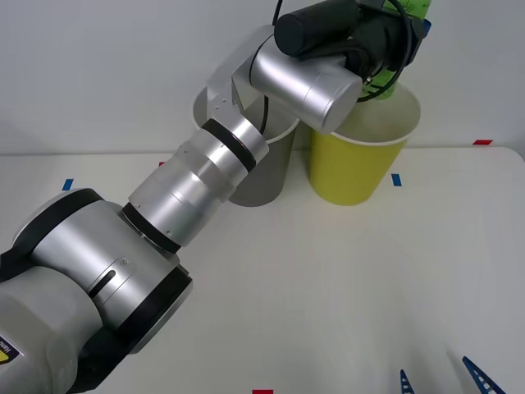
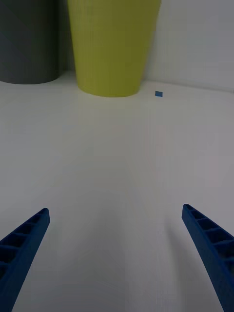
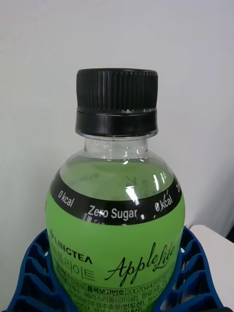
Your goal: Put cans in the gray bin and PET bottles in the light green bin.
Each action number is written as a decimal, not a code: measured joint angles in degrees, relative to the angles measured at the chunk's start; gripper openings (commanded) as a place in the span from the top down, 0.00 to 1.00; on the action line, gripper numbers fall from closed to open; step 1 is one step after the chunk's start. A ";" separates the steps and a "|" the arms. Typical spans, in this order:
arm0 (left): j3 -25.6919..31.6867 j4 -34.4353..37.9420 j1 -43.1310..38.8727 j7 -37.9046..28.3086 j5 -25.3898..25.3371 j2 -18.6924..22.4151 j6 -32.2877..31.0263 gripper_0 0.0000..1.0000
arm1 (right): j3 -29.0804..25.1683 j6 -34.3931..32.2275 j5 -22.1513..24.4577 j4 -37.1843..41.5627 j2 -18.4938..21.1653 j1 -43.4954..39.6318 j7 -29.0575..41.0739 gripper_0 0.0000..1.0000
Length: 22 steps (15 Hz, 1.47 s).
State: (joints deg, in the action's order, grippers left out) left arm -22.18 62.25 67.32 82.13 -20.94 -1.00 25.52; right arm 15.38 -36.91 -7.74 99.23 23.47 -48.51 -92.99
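My left arm reaches across the table, and its gripper (image 1: 413, 29) hangs above the light green bin (image 1: 354, 171). It is shut on the PET bottle (image 1: 416, 8). In the left wrist view the bottle (image 3: 117, 229) stands upright with a bright green body and a black cap, and the blue fingers (image 3: 34, 270) curve around its sides. The gray bin (image 1: 267, 176) stands just left of the green one, partly hidden by the arm. My right gripper (image 1: 443, 379) rests open low over the near right of the table. Cans are out of view.
The right wrist view looks along the bare white table between the right gripper's (image 2: 117, 258) fingers to the light green bin (image 2: 114, 46) and the gray bin (image 2: 27, 41). Small blue and red tape marks (image 1: 396, 179) dot the table. A white wall stands close behind the bins.
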 measured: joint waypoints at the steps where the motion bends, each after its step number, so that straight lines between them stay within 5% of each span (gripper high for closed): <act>1: 0.00 -0.01 0.00 -0.23 -0.06 0.00 -0.32 1.00 | 0.00 0.00 0.00 0.00 0.00 0.00 0.00 0.06; 4: -0.23 -0.03 0.00 -0.69 -0.16 0.00 -0.70 1.00 | 0.00 0.00 0.00 0.00 0.00 0.00 0.00 0.05; 6: -0.50 -0.01 0.00 -1.08 -0.16 0.00 -0.79 0.12 | 0.00 0.00 0.00 0.00 0.00 0.00 0.00 0.05; 7: -0.55 -0.01 0.00 -1.26 -0.14 0.00 -0.83 0.00 | 0.00 0.00 0.00 0.00 0.00 0.00 0.00 0.05; 14: -1.11 0.25 -0.73 -2.12 0.15 0.01 -0.95 0.00 | 0.00 0.00 0.00 0.00 0.00 0.00 0.00 0.06; 22: -3.62 24.95 -17.15 -1.76 0.35 5.03 4.17 0.00 | 0.00 0.00 0.00 0.00 0.00 0.00 0.00 0.06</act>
State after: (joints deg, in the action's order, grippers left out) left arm -25.80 87.19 50.17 80.37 -20.58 4.03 29.69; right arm 15.38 -36.91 -7.74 99.23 23.47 -48.52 -92.99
